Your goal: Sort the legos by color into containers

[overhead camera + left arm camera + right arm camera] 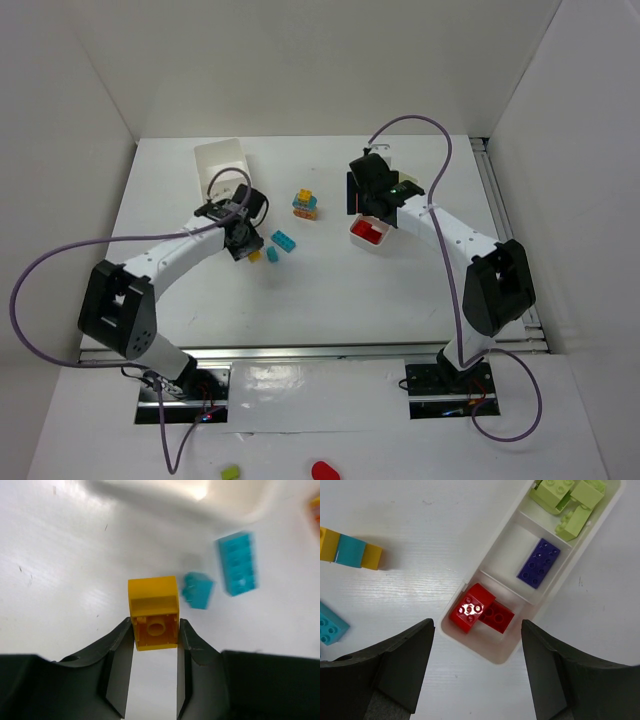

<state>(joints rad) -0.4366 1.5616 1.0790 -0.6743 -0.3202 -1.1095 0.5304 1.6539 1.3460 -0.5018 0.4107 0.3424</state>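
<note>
Left wrist view: yellow brick (pixel 153 612) tipped on its side above the white table (pixel 60 580), hollow underside facing the lens, pinched across 2 flat side walls by the left gripper (pixel 154 635). Looks light, rigid and glossy; likely to slip or pivot if squeezed near an edge, so best held square on those flat walls, clear of the studs. Just beside it, untouched: small cyan brick (pixel 198 590) and long cyan brick (pixel 238 563). Near, the small white box (pixel 222 165). Across the table, right gripper (pixel 477 645) spread wide and empty above the divided tray (pixel 492 655), over its red bricks (pixel 480 611); 1 purple brick (pixel 538 563) and lime bricks (pixel 567 502) in the next compartments.
</note>
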